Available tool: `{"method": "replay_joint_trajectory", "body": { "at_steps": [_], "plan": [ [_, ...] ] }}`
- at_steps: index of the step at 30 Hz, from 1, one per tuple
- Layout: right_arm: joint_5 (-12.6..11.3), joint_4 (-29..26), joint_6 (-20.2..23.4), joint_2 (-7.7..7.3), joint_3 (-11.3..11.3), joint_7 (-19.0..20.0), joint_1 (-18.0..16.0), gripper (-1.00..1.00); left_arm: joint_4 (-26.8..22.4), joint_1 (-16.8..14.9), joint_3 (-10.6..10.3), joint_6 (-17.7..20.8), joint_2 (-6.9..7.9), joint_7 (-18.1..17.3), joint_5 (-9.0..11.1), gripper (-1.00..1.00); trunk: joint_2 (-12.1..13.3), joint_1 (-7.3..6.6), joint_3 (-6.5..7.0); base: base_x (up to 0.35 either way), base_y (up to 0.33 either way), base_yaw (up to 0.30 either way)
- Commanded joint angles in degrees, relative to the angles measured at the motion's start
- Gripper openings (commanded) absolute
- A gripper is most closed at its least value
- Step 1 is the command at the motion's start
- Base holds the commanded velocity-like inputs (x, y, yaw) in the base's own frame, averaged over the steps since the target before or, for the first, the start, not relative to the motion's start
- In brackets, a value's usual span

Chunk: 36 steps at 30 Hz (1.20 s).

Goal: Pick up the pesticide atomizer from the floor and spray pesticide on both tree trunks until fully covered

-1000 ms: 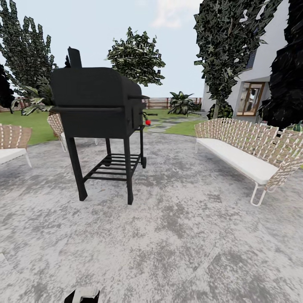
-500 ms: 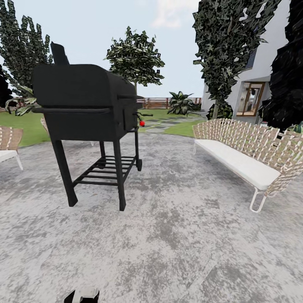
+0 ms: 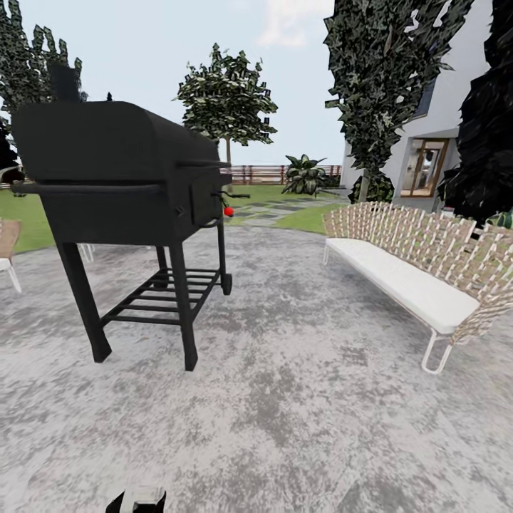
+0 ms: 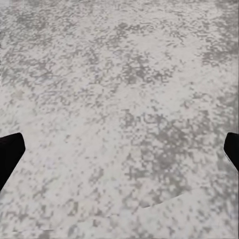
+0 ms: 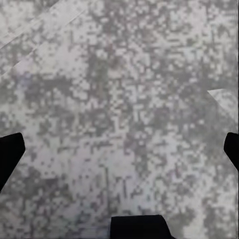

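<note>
Showing as a small red spot (image 3: 229,211) at the right end of the black barbecue grill (image 3: 117,178) is a knob on the grill. Behind it a stepping-stone path (image 3: 279,211) crosses the lawn (image 3: 28,217) toward a brown slatted fence (image 3: 260,173). One tree with a thin bare trunk and a light green crown (image 3: 226,96) rises near that fence, just left of a low broad-leaved plant (image 3: 305,174). Tall dark narrow trees stand at the far left (image 3: 32,60) and at the right (image 3: 381,78), the latter in front of a white house with a glazed door (image 3: 424,167).

Nearer, the grill stands on four legs on the mottled grey stone patio (image 3: 285,399), with a slatted shelf low between its legs. A woven sofa with a white cushion (image 3: 420,267) sits to the right, well apart from the grill. Part of a woven chair (image 3: 7,249) shows at the left edge.

Over bare patio stone, the left gripper (image 4: 119,152) has its fingers (image 4: 10,152) spread wide apart with nothing between them. The right gripper (image 5: 119,152) likewise has its fingers (image 5: 10,152) wide apart over the stone, holding nothing.
</note>
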Motion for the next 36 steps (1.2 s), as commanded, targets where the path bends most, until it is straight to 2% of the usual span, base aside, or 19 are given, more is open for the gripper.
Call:
{"method": "replay_joint_trajectory", "body": {
  "at_steps": [1, 6, 10, 16, 36],
  "plan": [
    [0.08, 0.00, 0.00, 0.00, 0.01, -0.01, 0.00, 1.00, 0.00, 0.00, 0.69, -0.03, 0.05, -0.06, 0.04, 1.00, 0.00, 0.00, 0.00, 0.303, -0.154, 0.000],
    [0.01, 0.00, 0.00, 0.01, 0.02, -0.03, 0.00, 1.00, 0.00, 0.06, 4.69, -0.09, 0.12, -0.42, 0.04, 1.00, 0.00, 0.00, 0.00, 0.305, -0.151, 0.000],
    [-0.04, 0.03, 0.00, 0.01, 0.02, -0.01, 0.00, 1.00, 0.00, 0.08, 5.84, -0.50, 0.11, -0.51, 0.10, 1.00, 0.00, 0.00, 0.00, 0.306, -0.133, 0.000],
    [-0.05, 0.01, 0.00, -0.01, 0.02, 0.01, 0.00, 1.00, 0.00, 0.09, 5.96, -1.99, 0.05, -0.52, 0.11, 1.00, 0.00, 0.00, 0.00, 0.310, -0.108, 0.000],
    [0.19, 0.08, -0.03, -0.06, 0.20, 0.01, 0.00, 1.00, 0.03, 0.08, 5.87, -2.12, -0.08, -0.44, 0.03, 1.00, 0.00, 0.00, 0.20, 0.310, -0.164, -0.043]
  ]
}}
